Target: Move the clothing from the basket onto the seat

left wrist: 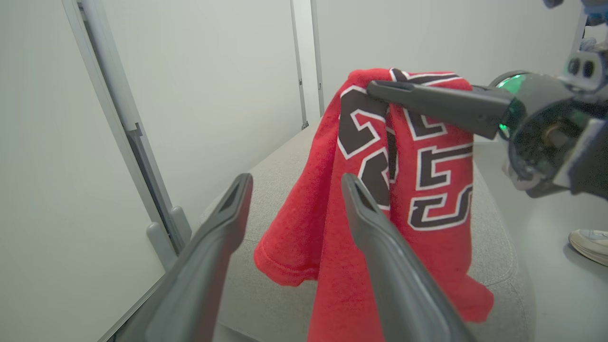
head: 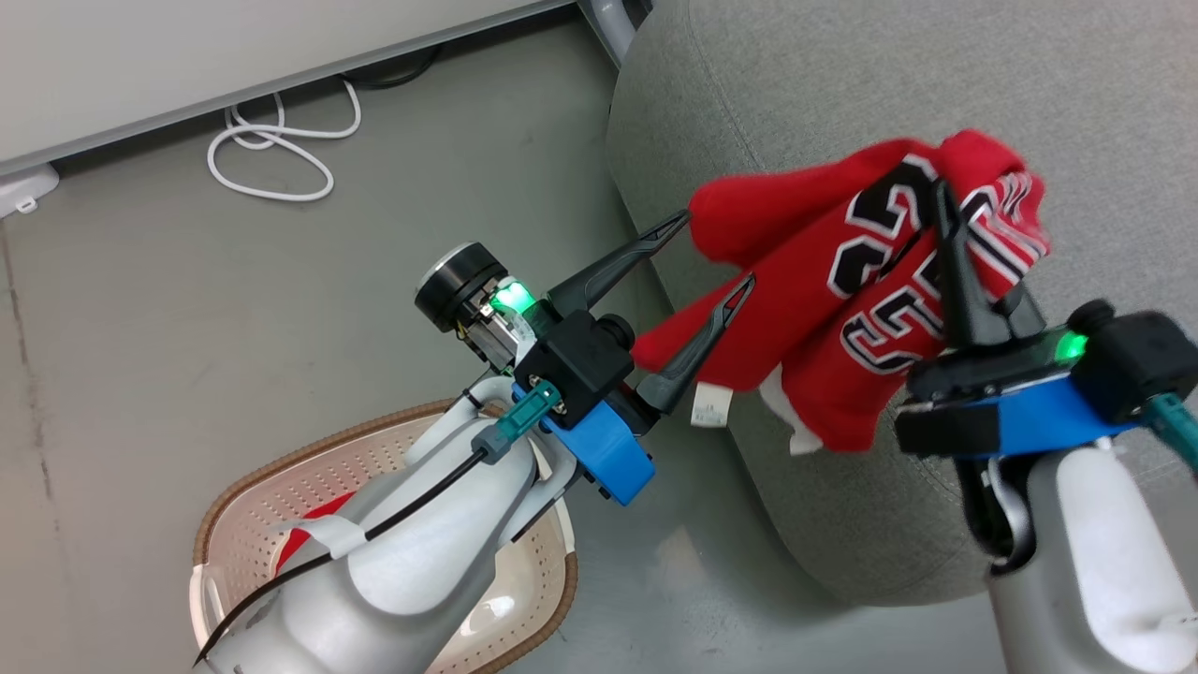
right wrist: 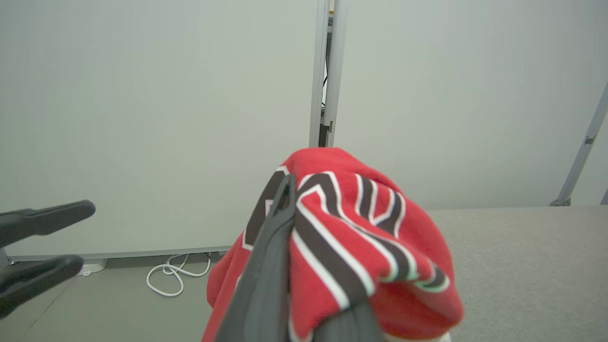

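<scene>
One red jersey (head: 842,309) was held over the sofa seat (head: 842,84).
It was clamped in the right gripper (head: 939,198); the left gripper (head: 716,249) was spread open.

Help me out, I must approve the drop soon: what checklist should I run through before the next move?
1. Right claw shut on the jersey: ok.
2. Jersey fully over the seat: cannot tell; its lower end hangs near the seat's edge.
3. Left claw open, holding nothing: ok.
4. Bare seat surface beyond the jersey: ok.
5. Basket emptied: not ok; red cloth lies inside.
</scene>
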